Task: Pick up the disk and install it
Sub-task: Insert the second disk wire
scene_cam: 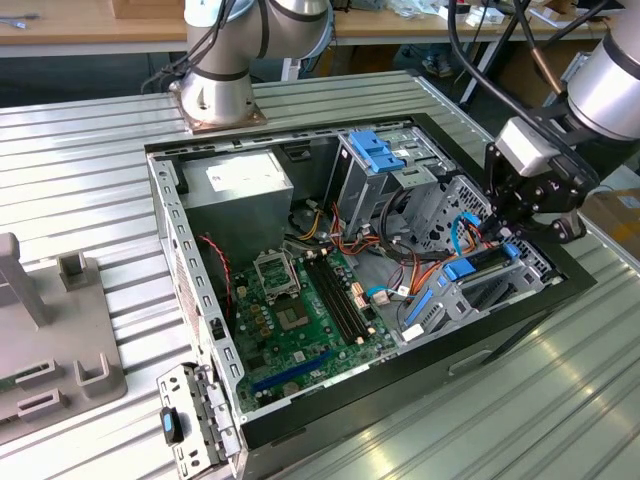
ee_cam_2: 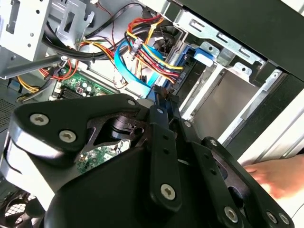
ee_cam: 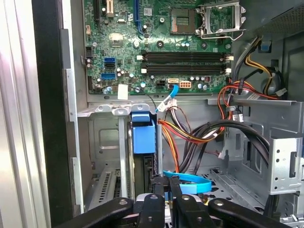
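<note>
We are seeing the pincer [ee_cam: 166, 179] hanging inside the open computer case [scene_cam: 190, 270], its fingers drawn together on a blue cable. The disk [ee_cam: 144, 135] is sitting just ahead of it, on edge in the drive cage. The ribbed metal surface [scene_cam: 90, 160] is carrying the case. Cables [ee_cam: 190, 135] are crowding just beside the pincer.

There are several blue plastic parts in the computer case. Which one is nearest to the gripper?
The blue carrier in the drive cage right under the gripper. The ribbed blue tab sits farther back, beside the grey box.
</note>
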Motion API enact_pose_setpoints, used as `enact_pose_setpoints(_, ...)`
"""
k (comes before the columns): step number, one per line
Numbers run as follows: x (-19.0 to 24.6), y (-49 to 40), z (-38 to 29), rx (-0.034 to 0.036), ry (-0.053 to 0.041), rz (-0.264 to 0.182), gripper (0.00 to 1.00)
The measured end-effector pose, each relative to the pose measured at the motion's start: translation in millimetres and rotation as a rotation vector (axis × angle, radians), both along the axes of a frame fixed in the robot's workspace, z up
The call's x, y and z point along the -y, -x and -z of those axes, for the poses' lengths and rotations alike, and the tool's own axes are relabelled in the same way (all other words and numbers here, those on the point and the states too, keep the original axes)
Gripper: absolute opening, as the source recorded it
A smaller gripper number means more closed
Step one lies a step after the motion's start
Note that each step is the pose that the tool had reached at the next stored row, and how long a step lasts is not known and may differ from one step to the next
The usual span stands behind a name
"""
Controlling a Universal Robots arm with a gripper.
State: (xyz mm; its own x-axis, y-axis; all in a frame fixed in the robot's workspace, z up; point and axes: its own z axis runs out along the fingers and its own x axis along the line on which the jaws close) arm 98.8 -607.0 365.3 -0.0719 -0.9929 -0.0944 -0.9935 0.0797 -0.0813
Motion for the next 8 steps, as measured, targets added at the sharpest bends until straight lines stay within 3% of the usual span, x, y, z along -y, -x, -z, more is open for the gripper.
enact_pose_setpoints(3, 5.1, 0.6, 6.8, 0.0001, 0.0000, -0.002, 0.16)
enact_pose_setpoints(8, 6.3, 0.9, 12.8, 0.0001, 0.0002, -0.016, 0.16)
